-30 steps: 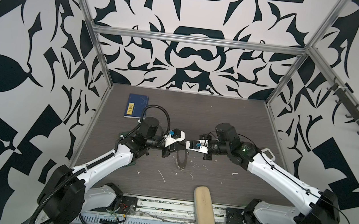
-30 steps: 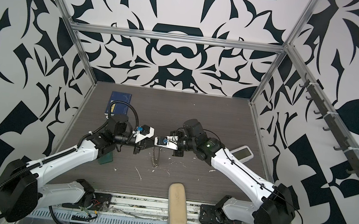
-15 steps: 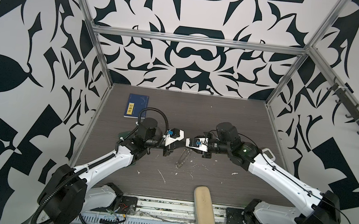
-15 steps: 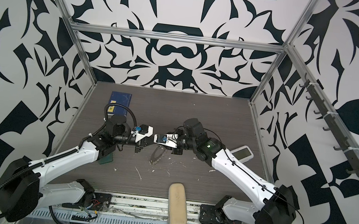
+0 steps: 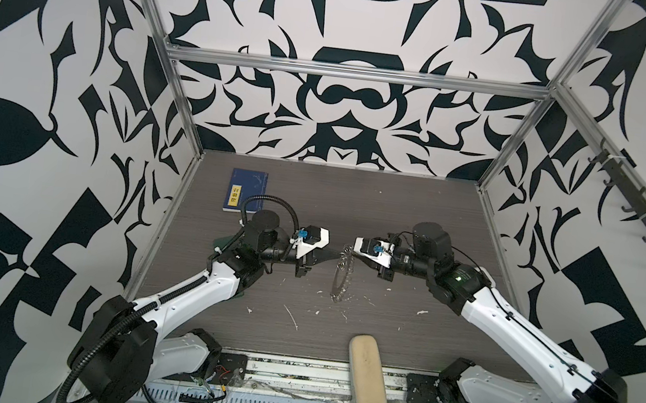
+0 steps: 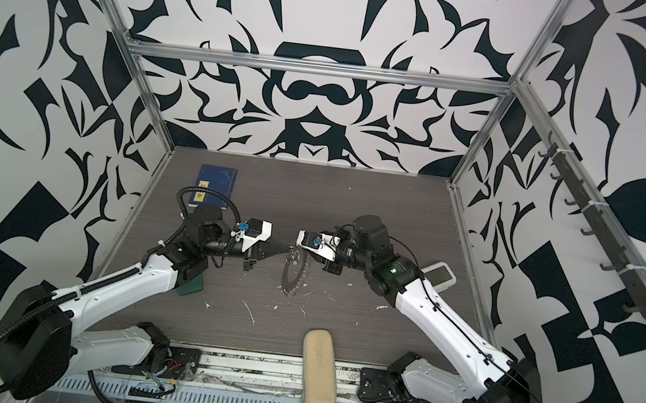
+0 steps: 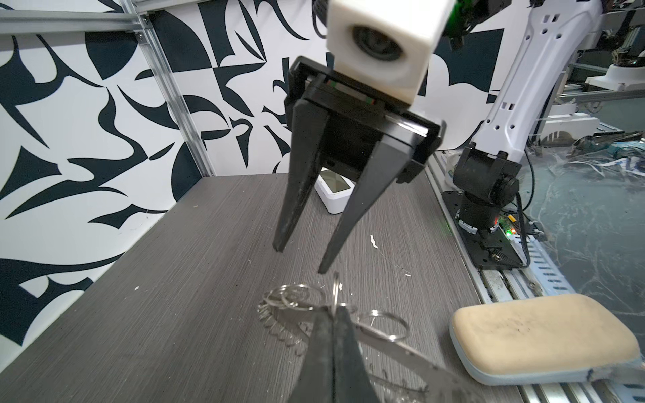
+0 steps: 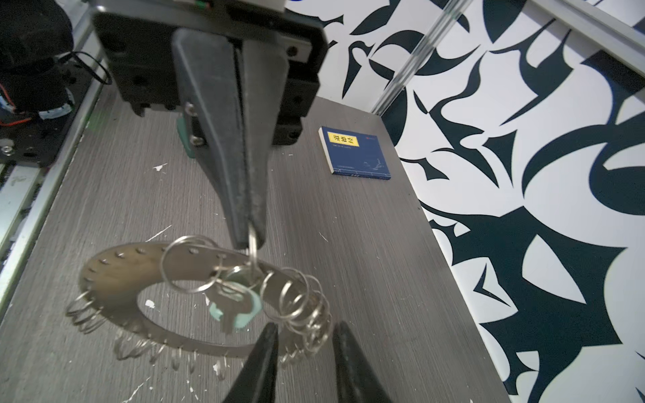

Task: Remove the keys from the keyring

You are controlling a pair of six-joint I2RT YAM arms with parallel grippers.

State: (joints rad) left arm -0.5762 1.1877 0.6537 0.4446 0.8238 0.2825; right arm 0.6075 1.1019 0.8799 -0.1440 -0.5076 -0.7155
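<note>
Two arms in view, one gripper each. The left gripper (image 8: 248, 240) is fully closed, its two fingers pinching one thin split ring (image 8: 252, 253) by the edge. From that ring hangs the one keyring (image 8: 115, 275), a flat silver hoop punched with holes and fringed with many small wire rings, too crowded to count. In both top views the keyring (image 5: 340, 280) (image 6: 290, 274) hangs on edge between the two grippers, over the middle of the desk (image 8: 349, 261). Whether its lowest edge touches the desk cannot be told. One key (image 8: 234, 310) is seen, silver with a pale green plastic cover on its head, dangling inside the hoop's opening just below the pinched ring. One larger loose ring is linked in beside it. The right gripper (image 7: 301, 259) stands narrowly open and holds nothing, its two fingertips close beside the top of the ring cluster. Elsewhere on the desk: one blue book (image 8: 356, 153) with a yellow label near the far left corner, one beige case (image 7: 541, 338) at the front edge, one white device (image 7: 333, 197) with a screen on the right, one green object (image 6: 191, 285) partly under the left arm, and scattered white scraps.
</note>
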